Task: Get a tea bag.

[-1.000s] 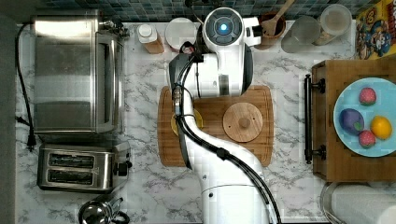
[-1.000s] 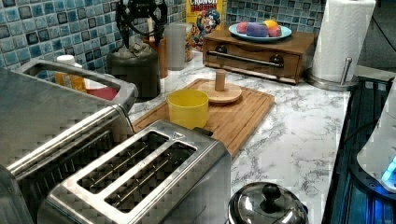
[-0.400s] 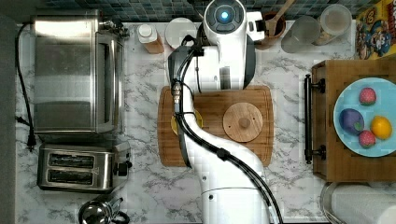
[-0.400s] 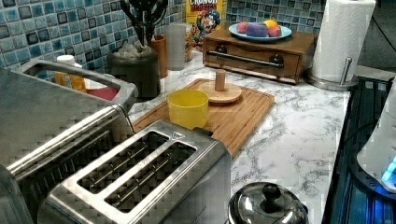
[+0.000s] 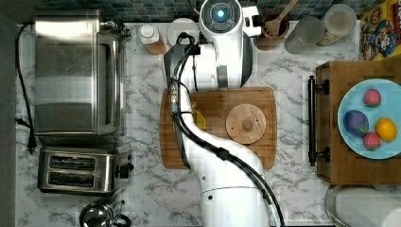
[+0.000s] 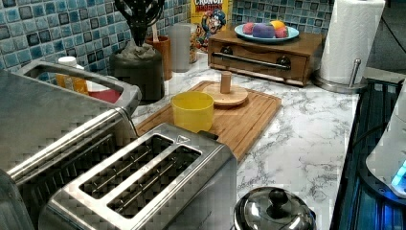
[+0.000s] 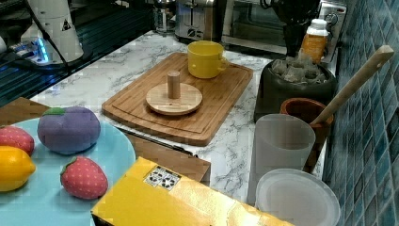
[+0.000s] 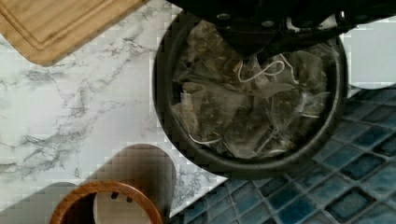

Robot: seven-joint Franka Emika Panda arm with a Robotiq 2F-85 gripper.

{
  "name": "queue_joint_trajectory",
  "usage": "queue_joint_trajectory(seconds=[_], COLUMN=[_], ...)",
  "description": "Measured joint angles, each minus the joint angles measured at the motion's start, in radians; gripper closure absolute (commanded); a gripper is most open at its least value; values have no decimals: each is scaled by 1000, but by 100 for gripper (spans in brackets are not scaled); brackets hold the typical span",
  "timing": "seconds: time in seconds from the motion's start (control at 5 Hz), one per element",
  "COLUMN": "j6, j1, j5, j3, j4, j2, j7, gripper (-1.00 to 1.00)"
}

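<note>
A dark round jar [image 8: 163,112] stands against the blue tiled wall, heaped with pale grey-beige tea bags [image 8: 233,107] and their white strings. My gripper [image 8: 254,46] hangs straight over the heap, its dark tip just above the top sachets. In the left view the gripper [image 6: 140,28] comes down onto the jar [image 6: 139,76], with tea bags [image 6: 135,49] piled at the rim. Seen from the right view, the gripper [image 7: 292,28] is above the jar [image 7: 291,94] and its tea bags [image 7: 296,68]. In the top view my white arm [image 5: 220,42] covers the jar.
On a wooden board [image 5: 217,156] beside the jar are a round wooden lid [image 5: 246,124] and a yellow cup [image 6: 192,111]. A brown pot with a wooden spoon [image 7: 353,84] and a frosted cup [image 7: 282,141] flank the jar. A toaster oven [image 5: 75,71] and an orange bottle [image 7: 314,40] are nearby.
In the top view my arm has slid slightly toward the tiled wall, still over the jar. Nothing else has moved.
</note>
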Motion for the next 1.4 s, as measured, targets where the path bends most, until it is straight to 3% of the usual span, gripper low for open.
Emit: queue_joint_trajectory(seconds=[0.4,1.0,1.4], j6=[53,-248,-189], j1=[-13,-21,-28], j5=[73,75,93], j3=[9,22,21], j4=[-29,-63,-301], j2=[-60,-235,-410], j7=[-4,-64,-114], gripper=[100,100,100])
